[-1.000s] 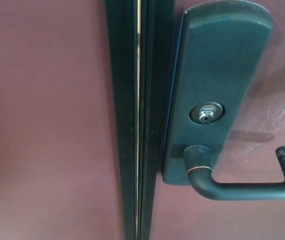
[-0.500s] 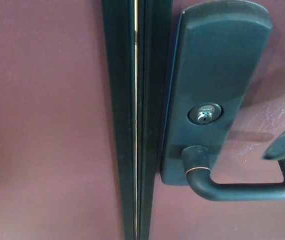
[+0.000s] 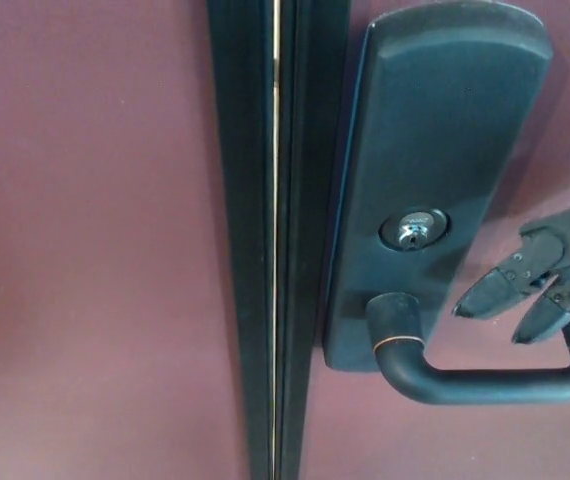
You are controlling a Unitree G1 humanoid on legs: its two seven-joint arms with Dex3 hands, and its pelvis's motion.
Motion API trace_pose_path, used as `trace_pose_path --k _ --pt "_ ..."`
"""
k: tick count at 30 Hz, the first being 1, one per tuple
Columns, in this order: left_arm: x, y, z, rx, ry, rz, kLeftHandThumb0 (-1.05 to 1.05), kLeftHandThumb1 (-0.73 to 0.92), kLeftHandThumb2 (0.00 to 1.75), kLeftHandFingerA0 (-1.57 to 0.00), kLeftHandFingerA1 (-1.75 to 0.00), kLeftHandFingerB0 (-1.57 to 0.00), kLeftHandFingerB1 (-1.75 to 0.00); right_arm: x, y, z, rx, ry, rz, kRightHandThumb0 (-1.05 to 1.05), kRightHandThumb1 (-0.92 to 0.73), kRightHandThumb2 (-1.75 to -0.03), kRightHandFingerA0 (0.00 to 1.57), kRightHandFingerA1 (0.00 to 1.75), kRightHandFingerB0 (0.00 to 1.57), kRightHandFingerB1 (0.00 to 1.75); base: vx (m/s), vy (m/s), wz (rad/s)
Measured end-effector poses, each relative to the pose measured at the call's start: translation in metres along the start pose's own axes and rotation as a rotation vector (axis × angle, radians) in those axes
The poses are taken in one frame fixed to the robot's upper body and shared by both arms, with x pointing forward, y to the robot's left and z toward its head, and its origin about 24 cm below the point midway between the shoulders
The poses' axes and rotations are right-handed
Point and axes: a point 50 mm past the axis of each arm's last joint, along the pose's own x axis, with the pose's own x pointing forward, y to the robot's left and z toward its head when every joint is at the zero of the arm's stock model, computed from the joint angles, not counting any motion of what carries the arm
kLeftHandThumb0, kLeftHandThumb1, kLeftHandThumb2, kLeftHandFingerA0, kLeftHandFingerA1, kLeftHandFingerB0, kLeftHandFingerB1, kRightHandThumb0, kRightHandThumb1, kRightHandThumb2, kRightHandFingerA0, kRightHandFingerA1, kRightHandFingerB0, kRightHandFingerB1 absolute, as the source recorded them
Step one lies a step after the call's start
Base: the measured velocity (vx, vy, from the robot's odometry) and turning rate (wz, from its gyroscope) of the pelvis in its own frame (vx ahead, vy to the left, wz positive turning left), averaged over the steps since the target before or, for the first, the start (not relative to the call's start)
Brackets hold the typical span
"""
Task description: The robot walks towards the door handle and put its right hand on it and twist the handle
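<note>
The right hand is cut off by the right edge; only two fingers show. The handle bends behind them, contact unclear.

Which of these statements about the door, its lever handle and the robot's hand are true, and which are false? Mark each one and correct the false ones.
1. The right hand comes in from the picture's right. True.
2. The hand is wrapped round the door handle. False: its fingers are apart, just above the lever.
3. A key cylinder sits in the dark plate above the lever. True.
4. The left hand rests on the plate. False: it is not in view.
5. The door is green. False: it is maroon.
</note>
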Motion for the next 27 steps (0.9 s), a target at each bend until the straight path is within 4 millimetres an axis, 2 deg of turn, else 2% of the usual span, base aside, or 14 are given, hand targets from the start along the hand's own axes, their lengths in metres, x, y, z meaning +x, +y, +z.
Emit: trace_pose_path --k 4,8,17,18,27 --pt "-0.001 -0.001 -0.004 0.005 0.011 -0.006 -0.27 0.52 0.56 -0.79 -0.72 -0.61 -0.65 0.002 0.008 0.003 -0.016 0.007 0.022 -0.60 -0.42 -0.80 0.41 0.54 0.36 0.48 0.00 0.000 0.00" --pt "-0.002 0.000 -0.007 0.007 0.018 -0.010 -0.28 0.52 0.56 -0.79 -0.72 -0.61 -0.65 0.007 0.016 0.002 -0.032 0.032 0.056 -0.69 -0.47 -0.78 0.38 0.51 0.34 0.45 0.00 0.000 0.00" --pt "0.000 0.001 0.003 0.019 -0.004 -0.011 -0.28 0.52 0.55 -0.79 -0.71 -0.61 -0.65 0.010 0.014 -0.005 -0.070 0.110 0.052 -0.70 -0.47 -0.80 0.31 0.49 0.25 0.43 0.00 0.000 0.00" --pt "0.000 0.001 0.003 0.019 -0.006 -0.011 -0.27 0.52 0.55 -0.79 -0.71 -0.62 -0.65 0.010 0.013 -0.005 -0.075 0.119 0.054 -0.59 -0.58 -0.57 0.34 0.40 0.32 0.34 0.00 0.000 0.00" --pt "0.000 0.001 0.004 0.020 -0.006 -0.014 -0.28 0.52 0.55 -0.79 -0.71 -0.62 -0.65 0.010 0.010 -0.007 -0.103 0.164 0.066 -0.60 -0.60 -0.58 0.29 0.38 0.26 0.33 0.00 0.000 0.00"
